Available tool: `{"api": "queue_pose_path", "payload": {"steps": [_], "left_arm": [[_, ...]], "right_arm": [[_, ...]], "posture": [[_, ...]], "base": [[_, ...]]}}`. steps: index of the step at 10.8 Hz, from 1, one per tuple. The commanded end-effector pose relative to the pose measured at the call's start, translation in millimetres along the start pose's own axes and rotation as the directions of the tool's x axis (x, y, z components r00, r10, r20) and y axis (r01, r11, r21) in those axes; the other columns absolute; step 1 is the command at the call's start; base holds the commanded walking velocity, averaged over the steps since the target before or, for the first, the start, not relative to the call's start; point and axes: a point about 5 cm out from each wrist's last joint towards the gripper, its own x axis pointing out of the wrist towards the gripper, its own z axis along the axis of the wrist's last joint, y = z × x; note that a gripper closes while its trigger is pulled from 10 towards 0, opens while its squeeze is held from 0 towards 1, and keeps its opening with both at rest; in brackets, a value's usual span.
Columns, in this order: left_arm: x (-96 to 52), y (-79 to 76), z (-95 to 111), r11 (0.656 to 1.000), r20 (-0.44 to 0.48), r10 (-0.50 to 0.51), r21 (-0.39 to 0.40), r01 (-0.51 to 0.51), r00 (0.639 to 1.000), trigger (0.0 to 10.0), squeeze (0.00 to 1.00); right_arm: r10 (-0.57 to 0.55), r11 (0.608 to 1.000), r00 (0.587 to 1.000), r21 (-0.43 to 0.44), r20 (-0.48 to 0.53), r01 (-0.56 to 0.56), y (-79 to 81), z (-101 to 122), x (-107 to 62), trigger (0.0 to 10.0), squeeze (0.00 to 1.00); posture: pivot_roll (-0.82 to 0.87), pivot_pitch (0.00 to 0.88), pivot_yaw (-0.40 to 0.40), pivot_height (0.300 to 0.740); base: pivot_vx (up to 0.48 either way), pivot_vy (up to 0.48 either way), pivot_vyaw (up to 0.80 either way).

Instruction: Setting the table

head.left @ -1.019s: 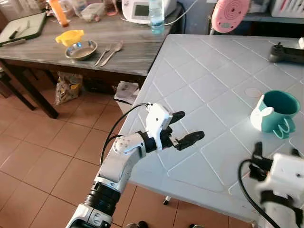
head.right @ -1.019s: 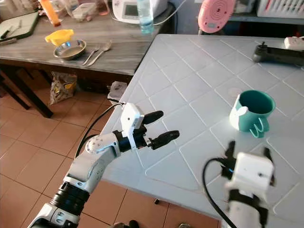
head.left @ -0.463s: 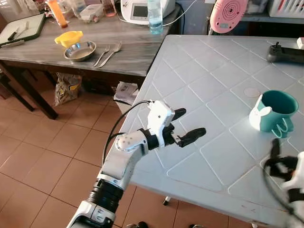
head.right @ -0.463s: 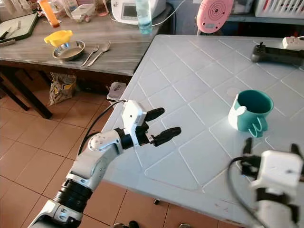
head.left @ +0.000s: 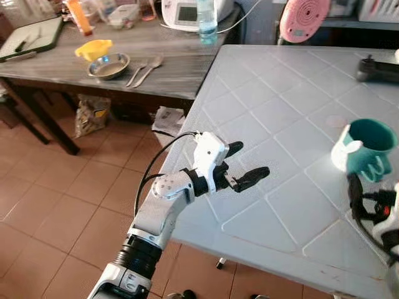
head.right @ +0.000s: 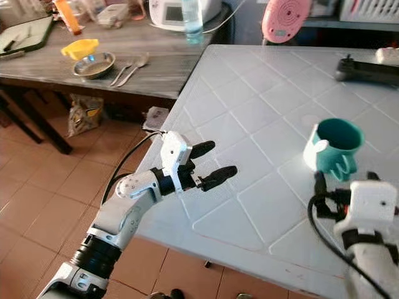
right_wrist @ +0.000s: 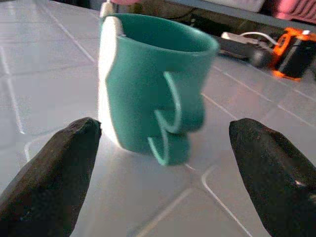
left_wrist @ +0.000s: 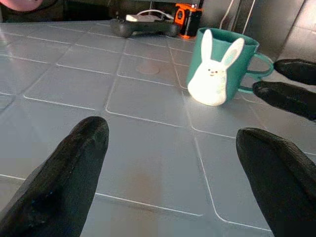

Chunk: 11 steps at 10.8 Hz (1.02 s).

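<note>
Right gripper [right_wrist: 163, 143] spread, facing mug [right_wrist: 150, 81] handle-side; better straddle the body than the handle. Left gripper [head.left: 240, 167] spread, idle over table [head.left: 274, 93]

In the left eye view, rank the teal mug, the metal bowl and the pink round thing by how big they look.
1. Teal mug: nearest the camera, so it looks biggest.
2. Pink round thing: slightly smaller, its top cut off by the frame.
3. Metal bowl: smallest, though it is far away.
</note>
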Motion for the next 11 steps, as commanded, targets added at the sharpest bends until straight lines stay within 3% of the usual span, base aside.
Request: {"api": "queue_pose_path", "payload": {"steps": [1,3,7,11], "left_arm": [[-2.2,-1.8,4.8,0.999,0.022,-0.039,-0.015,0.039,0.999,10.0,0.0],[-5.2,-6.7,7.8,0.991,0.011,-0.131,-0.012,0.132,0.991,10.0,0.0],[-13.7,-20.4,1.2,0.942,-0.074,-0.335,-0.018,0.334,0.939,10.0,0.0],[-14.0,-22.6,0.3,0.937,-0.081,-0.349,-0.015,0.349,0.934,10.0,0.0]], "right_arm": [[-0.001,1.0,1.0,0.002,-0.003,0.001,-6.0,-1.1,1.2,10.0,1.0],[0.013,1.0,1.0,0.001,0.002,-0.013,-15.4,-0.4,6.8,10.0,1.0],[0.079,0.997,0.997,0.027,0.008,-0.079,-12.0,0.6,12.8,10.0,1.0],[0.106,0.993,0.994,0.05,0.009,-0.106,-13.9,0.5,21.2,10.0,1.0]], "posture": [[-0.13,0.166,0.154,0.74],[-0.12,0.169,0.153,0.74],[-0.12,0.173,0.162,0.74],[-0.12,0.169,0.162,0.74]], "base": [[0.0,0.0,0.0],[0.0,0.0,0.0],[0.0,0.0,0.0],[0.0,0.0,0.0]]}}
